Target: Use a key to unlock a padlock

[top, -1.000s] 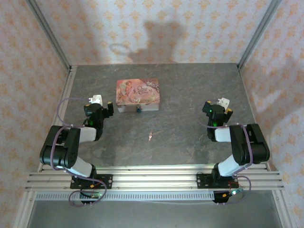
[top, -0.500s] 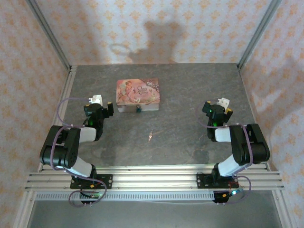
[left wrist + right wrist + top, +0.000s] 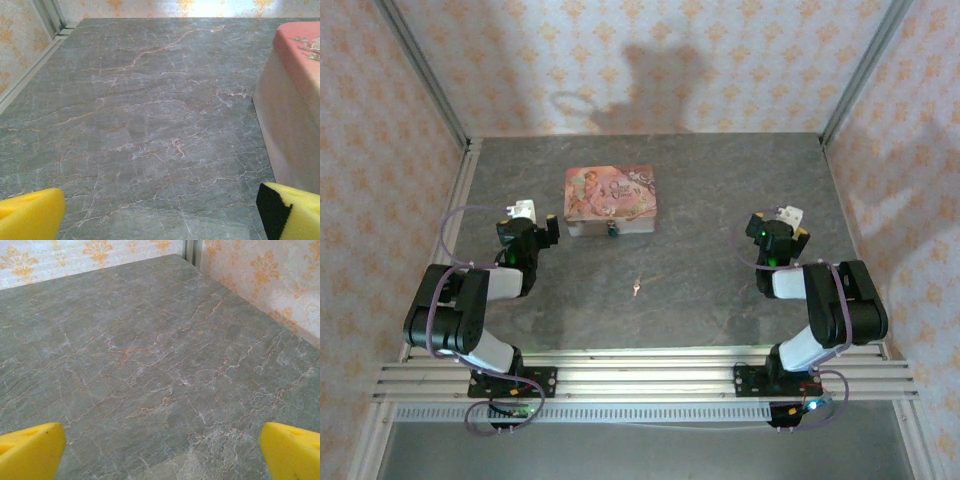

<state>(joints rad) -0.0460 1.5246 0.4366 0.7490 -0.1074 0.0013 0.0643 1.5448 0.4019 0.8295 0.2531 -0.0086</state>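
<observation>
the blue padlock (image 3: 611, 231) sits against the near wall of the pink tin (image 3: 610, 193). the key (image 3: 636, 288) lies on the grey table (image 3: 720, 190), nearer than the padlock and between the 2 arms. the left gripper (image 3: 160, 220) and right gripper (image 3: 160, 452) are spread wide, holding nothing, well apart from both.

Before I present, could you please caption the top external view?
Setup: key on the table, padlock at the front of the pink tin, left gripper and right gripper open.
</observation>
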